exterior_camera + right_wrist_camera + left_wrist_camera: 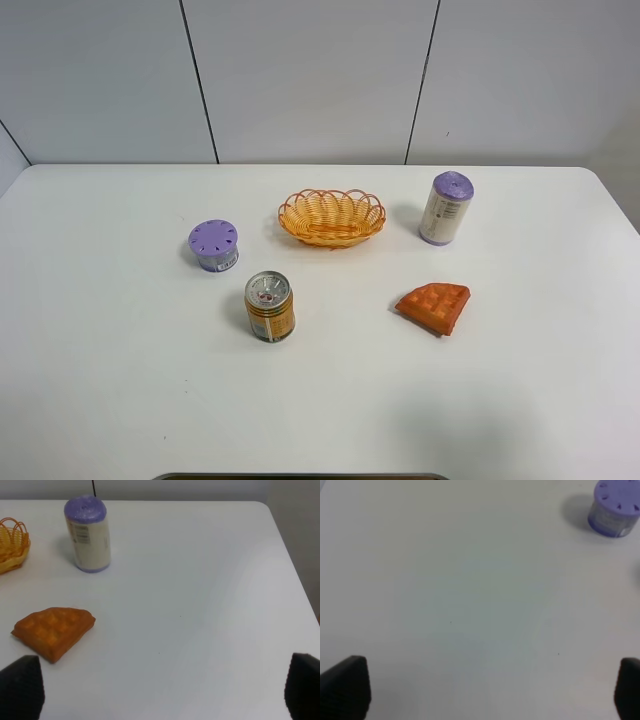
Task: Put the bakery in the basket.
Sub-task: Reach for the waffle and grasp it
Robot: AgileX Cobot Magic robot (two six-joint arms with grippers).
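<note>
The bakery, an orange-brown waffle wedge (434, 305), lies flat on the white table right of centre; it also shows in the right wrist view (53, 632). The woven orange-yellow basket (332, 218) stands empty behind the table's middle, and its edge shows in the right wrist view (11, 545). Neither gripper shows in the exterior high view. My left gripper (485, 692) is open over bare table. My right gripper (162, 690) is open, with the waffle lying ahead of it, off to one finger's side.
A gold drink can (269, 306) stands left of the waffle. A purple-lidded round tub (213, 245) sits left of the basket, also in the left wrist view (615, 507). A tall white cylinder with a purple cap (446, 208) stands right of the basket.
</note>
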